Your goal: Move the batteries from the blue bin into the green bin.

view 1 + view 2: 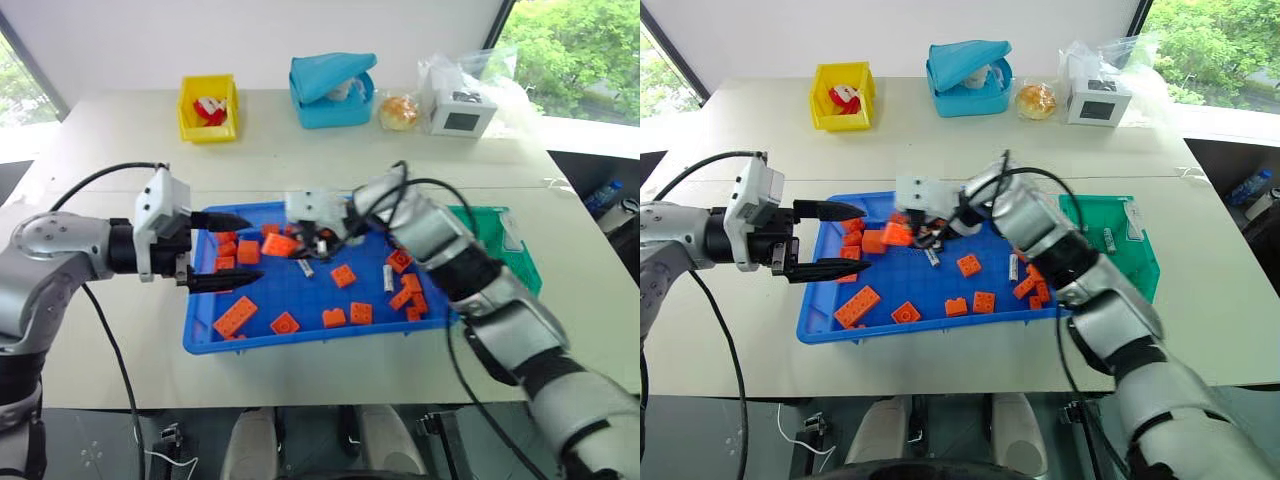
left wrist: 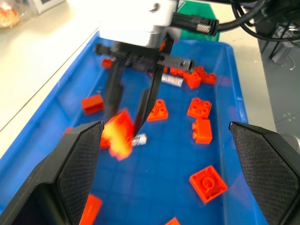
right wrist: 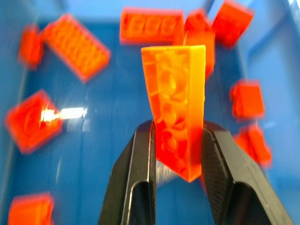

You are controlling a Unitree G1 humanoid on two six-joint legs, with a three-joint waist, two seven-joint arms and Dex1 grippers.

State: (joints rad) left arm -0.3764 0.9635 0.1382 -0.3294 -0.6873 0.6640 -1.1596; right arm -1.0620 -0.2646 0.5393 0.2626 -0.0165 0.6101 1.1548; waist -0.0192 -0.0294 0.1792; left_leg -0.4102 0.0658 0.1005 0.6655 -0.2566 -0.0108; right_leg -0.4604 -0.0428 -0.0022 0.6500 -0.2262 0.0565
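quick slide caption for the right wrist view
Right gripper clamps an upright orange brick over the blue bin scattered with more bricks.

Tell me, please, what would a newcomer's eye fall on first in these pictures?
Probably the right tool, shut on an orange brick and holding it above the blue bin, which is strewn with more orange bricks. A battery lies on the bin floor just beneath it. Next, the left tool stands open at the bin's left end, and the green bin sits at its right end.
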